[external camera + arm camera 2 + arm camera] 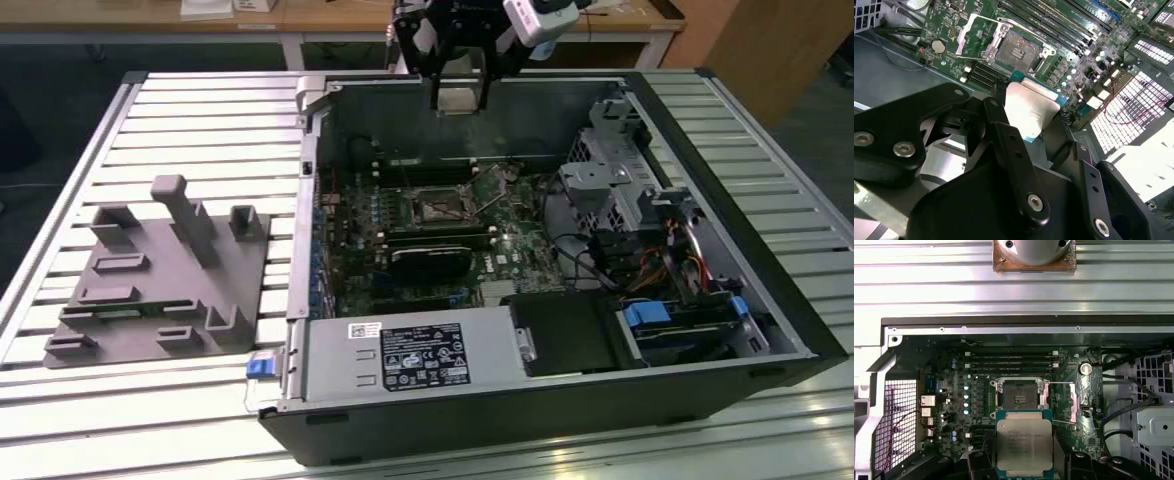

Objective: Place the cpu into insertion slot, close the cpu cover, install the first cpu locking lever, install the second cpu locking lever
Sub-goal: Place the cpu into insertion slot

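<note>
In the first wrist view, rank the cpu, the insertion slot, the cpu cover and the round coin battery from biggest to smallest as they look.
1. cpu, though it is nearer the camera.
2. insertion slot and cpu cover: they look alike, so not ranked.
3. coin battery.

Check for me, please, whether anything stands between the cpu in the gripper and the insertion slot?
Nothing visible does. The gripper holds the cpu. The insertion slot lies bare, and the cpu cover is swung open to one side of it, off the opening.
</note>
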